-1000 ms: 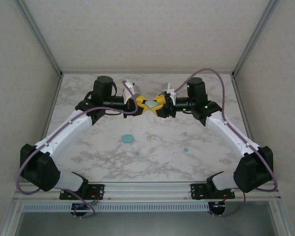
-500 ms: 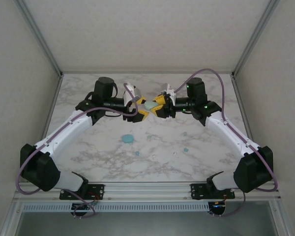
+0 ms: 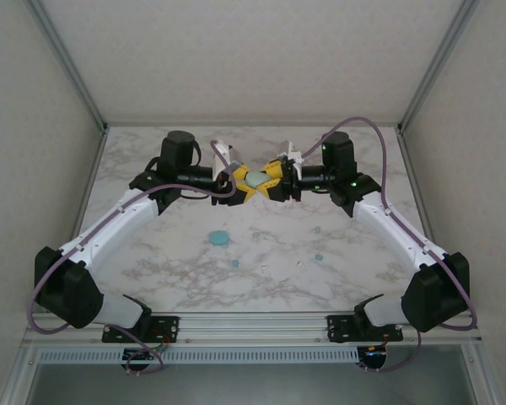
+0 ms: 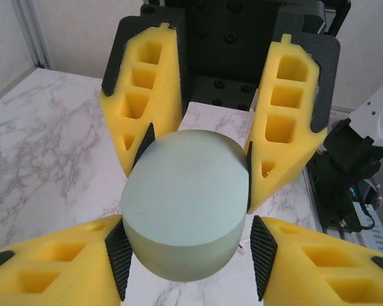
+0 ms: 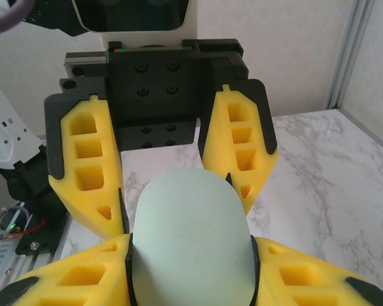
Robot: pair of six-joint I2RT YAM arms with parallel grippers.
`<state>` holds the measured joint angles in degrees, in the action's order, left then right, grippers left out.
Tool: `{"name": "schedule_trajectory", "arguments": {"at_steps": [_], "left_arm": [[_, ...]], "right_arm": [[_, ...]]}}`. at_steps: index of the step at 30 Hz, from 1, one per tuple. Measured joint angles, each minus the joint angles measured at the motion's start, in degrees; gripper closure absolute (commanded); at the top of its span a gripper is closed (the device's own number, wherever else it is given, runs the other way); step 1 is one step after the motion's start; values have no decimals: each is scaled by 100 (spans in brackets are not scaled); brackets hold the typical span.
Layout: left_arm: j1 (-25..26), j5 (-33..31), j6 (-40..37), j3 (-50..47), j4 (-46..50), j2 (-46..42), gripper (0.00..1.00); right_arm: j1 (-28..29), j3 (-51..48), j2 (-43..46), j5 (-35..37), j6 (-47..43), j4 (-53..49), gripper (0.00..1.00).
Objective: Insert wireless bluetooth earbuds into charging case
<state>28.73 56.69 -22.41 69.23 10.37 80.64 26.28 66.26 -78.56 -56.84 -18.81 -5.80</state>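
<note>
Nearest my bases, the earbuds (image 3: pixel 234 263) lie loose and scattered on the marble table (image 3: pixel 177 270), teal and pale ones, each apart from the others and outside any case. Just beyond them, on the left, rests a larger teal rounded piece (image 3: pixel 218 238), possibly a second case; it is too small in the overhead view to confirm. Farther back, above the middle of the table, my two arms meet tip to tip around the pale green charging case (image 4: pixel 185 210). My right gripper (image 5: pixel 190 255) is clenched on the case, its black pads (image 5: pixel 129 268) pressed to the sides. My left gripper (image 4: pixel 188 252) flanks the opposite end: one pad (image 4: pixel 118 255) touches, the other stands slightly off, so I cannot tell whether it grasps
</note>
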Motion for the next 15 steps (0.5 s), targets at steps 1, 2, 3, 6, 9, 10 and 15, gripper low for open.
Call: {"name": "schedule_trajectory", "arguments": {"at_steps": [1, 2, 3, 6, 9, 10, 15], "left_arm": [[-2, -7, 22, 0, -26, 0, 53], [0, -13, 33, 0, -44, 0, 53], [0, -15, 37, 0, -68, 0, 55], [-2, -20, 63, 0, -101, 0, 58], [-2, -17, 103, 0, -131, 0, 57], [-2, -17, 107, 0, -136, 0, 57], [13, -9, 173, 0, -155, 0, 47]], "right_arm": [[0, -2, 4, -7, 4, 15, 74], [0, -4, 13, -7, 17, 33, 74], [-2, -7, 20, -9, 22, 46, 74], [-13, -7, 20, -9, 44, 68, 74], [-15, -7, 26, -4, 44, 81, 73], [-15, -9, 26, -4, 44, 90, 73], [-15, -37, 31, 2, 44, 125, 73]]}}
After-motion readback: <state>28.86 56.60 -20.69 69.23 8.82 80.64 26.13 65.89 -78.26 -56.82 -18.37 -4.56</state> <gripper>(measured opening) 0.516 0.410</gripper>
